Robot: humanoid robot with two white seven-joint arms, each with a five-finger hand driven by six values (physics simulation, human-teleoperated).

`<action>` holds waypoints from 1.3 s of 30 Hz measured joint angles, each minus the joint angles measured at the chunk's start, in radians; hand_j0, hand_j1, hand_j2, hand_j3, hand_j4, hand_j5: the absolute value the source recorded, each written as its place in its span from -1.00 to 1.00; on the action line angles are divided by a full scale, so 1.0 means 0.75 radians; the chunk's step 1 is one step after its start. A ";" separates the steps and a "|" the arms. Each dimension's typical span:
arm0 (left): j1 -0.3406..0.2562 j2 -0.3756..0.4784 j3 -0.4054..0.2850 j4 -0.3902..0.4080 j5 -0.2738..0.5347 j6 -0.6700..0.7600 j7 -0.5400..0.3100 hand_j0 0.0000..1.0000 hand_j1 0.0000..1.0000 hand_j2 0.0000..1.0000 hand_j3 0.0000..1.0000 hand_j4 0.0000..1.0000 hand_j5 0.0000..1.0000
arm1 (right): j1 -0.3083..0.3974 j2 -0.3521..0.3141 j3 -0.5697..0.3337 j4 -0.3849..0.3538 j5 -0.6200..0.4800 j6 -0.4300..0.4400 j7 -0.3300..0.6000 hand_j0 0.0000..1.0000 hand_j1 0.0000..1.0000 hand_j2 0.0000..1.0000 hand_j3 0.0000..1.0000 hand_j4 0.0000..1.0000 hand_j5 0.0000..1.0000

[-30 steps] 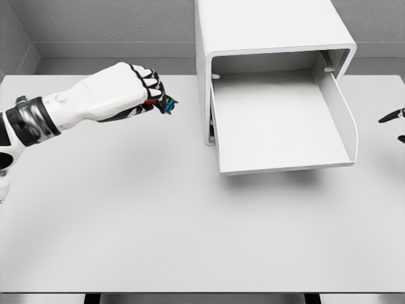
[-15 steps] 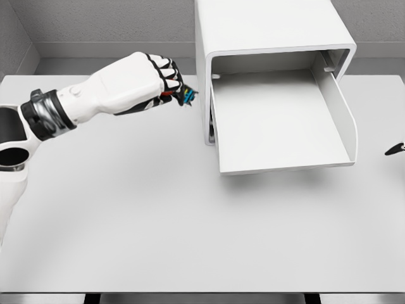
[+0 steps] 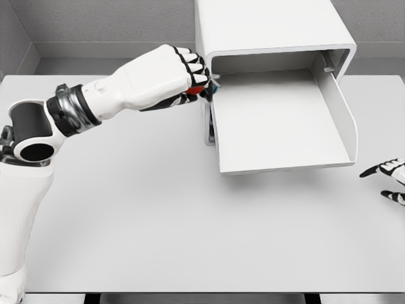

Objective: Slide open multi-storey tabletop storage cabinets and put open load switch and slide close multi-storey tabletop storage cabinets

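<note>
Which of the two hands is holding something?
The left hand, curled around the load switch at the drawer's left edge. The right hand, at the picture's right edge, holds nothing.

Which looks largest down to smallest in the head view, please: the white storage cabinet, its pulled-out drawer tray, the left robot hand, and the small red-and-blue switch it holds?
1. White storage cabinet
2. Pulled-out white drawer tray
3. Left robot hand
4. Small red-and-blue switch, mostly hidden by the fingers

A white table stands against grey textured walls under even light.
</note>
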State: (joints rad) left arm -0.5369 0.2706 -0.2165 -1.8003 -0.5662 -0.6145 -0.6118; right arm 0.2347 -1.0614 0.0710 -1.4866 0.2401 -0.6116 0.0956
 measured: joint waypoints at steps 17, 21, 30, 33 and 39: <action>-0.018 -0.112 -0.055 -0.001 -0.028 0.000 0.000 -0.21 -0.21 -0.21 -0.21 -0.21 -0.21 | 0.039 0.006 -0.002 -0.116 0.000 0.000 0.000 0.36 0.36 0.36 0.36 0.36 0.36; -0.018 -0.148 -0.064 0.000 -0.046 0.000 0.000 -0.21 -0.21 -0.21 -0.21 -0.21 -0.21 | 0.049 0.010 -0.002 -0.143 0.000 0.000 0.000 0.36 0.36 0.36 0.36 0.36 0.36; -0.020 -0.214 -0.107 0.003 -0.085 0.000 0.000 -0.16 -0.16 -0.16 -0.16 -0.16 -0.16 | 0.065 0.015 -0.002 -0.187 0.001 0.000 0.001 0.35 0.35 0.35 0.35 0.35 0.35; -0.020 -0.242 -0.117 0.009 -0.104 0.000 0.000 -0.12 -0.12 -0.12 -0.12 -0.12 -0.12 | 0.067 0.020 -0.002 -0.198 0.003 0.000 0.002 0.36 0.36 0.36 0.36 0.36 0.36; -0.043 -0.315 -0.130 0.040 -0.153 0.001 0.000 0.49 0.49 0.49 0.49 0.49 0.49 | 0.067 0.022 -0.002 -0.204 0.004 0.000 0.001 0.36 0.36 0.36 0.36 0.36 0.36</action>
State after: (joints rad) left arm -0.5691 0.0341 -0.3138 -1.7702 -0.6811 -0.6137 -0.6116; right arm 0.2853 -1.0447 0.0693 -1.6399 0.2428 -0.6115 0.0966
